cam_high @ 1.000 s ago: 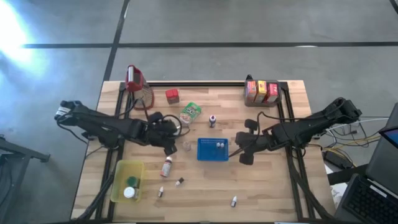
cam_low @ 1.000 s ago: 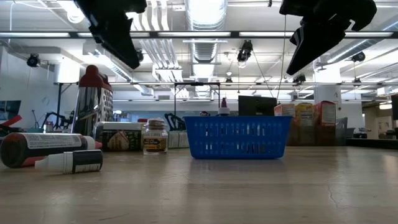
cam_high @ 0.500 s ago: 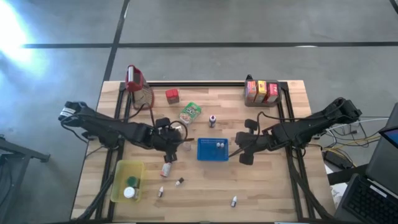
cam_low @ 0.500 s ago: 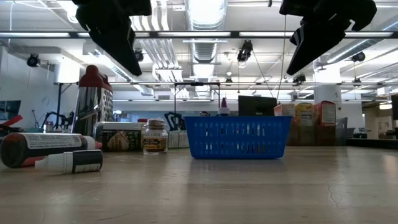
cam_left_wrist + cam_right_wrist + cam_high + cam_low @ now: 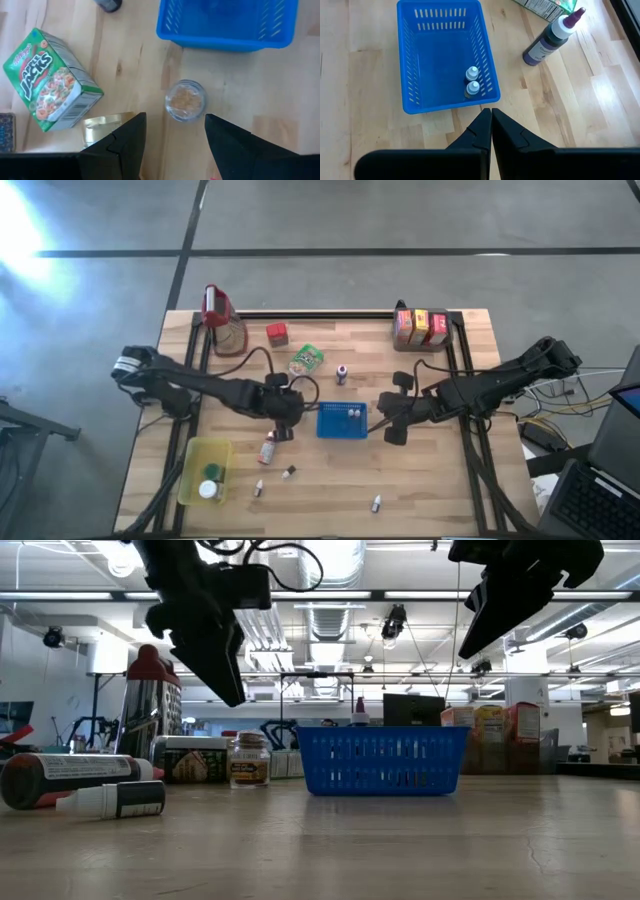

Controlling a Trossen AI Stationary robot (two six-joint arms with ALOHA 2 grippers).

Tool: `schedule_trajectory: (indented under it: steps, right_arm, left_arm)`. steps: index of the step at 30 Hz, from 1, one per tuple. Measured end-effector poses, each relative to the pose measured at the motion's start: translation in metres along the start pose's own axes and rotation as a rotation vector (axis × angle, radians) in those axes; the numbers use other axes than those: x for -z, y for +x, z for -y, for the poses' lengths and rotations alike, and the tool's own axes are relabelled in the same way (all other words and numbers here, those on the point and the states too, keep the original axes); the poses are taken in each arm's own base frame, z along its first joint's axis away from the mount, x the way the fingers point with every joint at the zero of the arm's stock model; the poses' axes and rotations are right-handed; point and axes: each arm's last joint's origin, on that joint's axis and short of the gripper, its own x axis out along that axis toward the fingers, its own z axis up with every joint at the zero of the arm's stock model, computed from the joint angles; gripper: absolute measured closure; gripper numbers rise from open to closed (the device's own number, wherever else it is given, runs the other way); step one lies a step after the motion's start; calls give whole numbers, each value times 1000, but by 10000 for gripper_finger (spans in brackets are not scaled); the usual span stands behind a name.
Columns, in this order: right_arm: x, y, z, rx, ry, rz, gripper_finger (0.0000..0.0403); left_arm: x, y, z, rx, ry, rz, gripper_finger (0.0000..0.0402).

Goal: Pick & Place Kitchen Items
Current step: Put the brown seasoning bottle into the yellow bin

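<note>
1. The left gripper (image 5: 172, 137) was held above the table (image 5: 430, 480), just left of the blue tray (image 5: 341, 420), with its jaws parted and nothing between them.
2. A small clear jar (image 5: 185, 100) was seen standing on the wood directly ahead of the left gripper's fingers (image 5: 125, 140), close beside the tray's wall.
3. A green cereal carton (image 5: 50, 80) was found lying next to a gold lid (image 5: 102, 127), a little apart from the jar.
4. The right gripper (image 5: 491, 122) was kept raised on the tray's right side, its jaws clenched together on nothing.
5. Two tiny white-capped bottles (image 5: 472, 82) were observed inside the tray, near one of its walls.
6. A purple bottle (image 5: 552, 37) was placed upright on the table outside the tray.
7. A red-capped bottle (image 5: 268, 448) was left lying below the left gripper, and other small bottles (image 5: 376, 503) were scattered nearer the table's front edge.
8. A yellow bin (image 5: 190, 475) with round items in it was set at the front left.
</note>
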Motion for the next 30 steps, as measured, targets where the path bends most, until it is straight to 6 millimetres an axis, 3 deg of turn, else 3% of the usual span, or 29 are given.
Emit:
schedule_trajectory:
  steps: [7,16,22,30]
  right_arm:
    - [0,0,0,0,-3,0,394]
    - [0,0,0,-1,-2,3,394]
    - [0,0,0,0,-2,1,394]
    - [0,0,0,0,-2,1,394]
  left_arm:
    - [-4,4,-7,85,-9,-5,193]
    - [-8,27,-20,182,-33,-75,197]
    - [-19,29,-19,183,-16,-59,198]
    - [-21,51,-12,191,0,-126,198]
